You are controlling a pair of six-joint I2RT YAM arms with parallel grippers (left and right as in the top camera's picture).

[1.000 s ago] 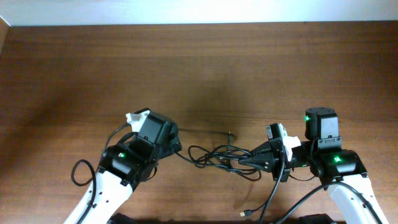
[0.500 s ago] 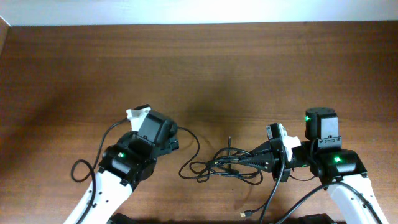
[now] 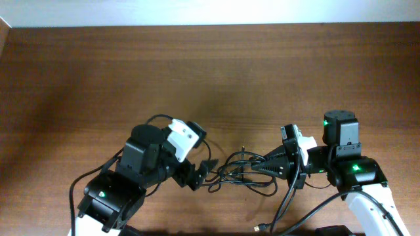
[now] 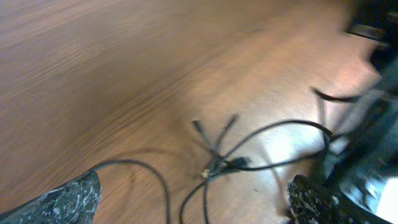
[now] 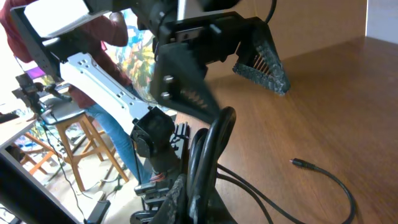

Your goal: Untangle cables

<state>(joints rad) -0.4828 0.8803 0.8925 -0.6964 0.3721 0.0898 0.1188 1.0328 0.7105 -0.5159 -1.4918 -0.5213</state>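
Note:
The cables (image 3: 237, 172) are thin black cords hanging in a loose tangle above the wooden table between my two arms. My right gripper (image 3: 254, 168) is shut on a bunch of their loops and points left; in the right wrist view the cables (image 5: 212, 146) rise out of the right gripper (image 5: 202, 190). A plug end (image 5: 299, 163) lies free on the wood. My left gripper (image 3: 200, 172) stands open at the tangle's left edge. In the left wrist view the cables (image 4: 249, 155) run between and ahead of the wide-apart left gripper (image 4: 193, 196), which holds nothing.
A metal-tipped cord end (image 3: 260, 226) lies near the table's front edge. The left arm's own thick wire (image 3: 84, 183) loops at its left side. The table's far edge (image 3: 210, 26) meets a white wall. Stools (image 5: 74, 134) stand beyond the table in the right wrist view.
The left arm has swung right and upward, bringing its open gripper up to the tangle. The slack cord toward the left has drawn in. The right gripper has barely moved.

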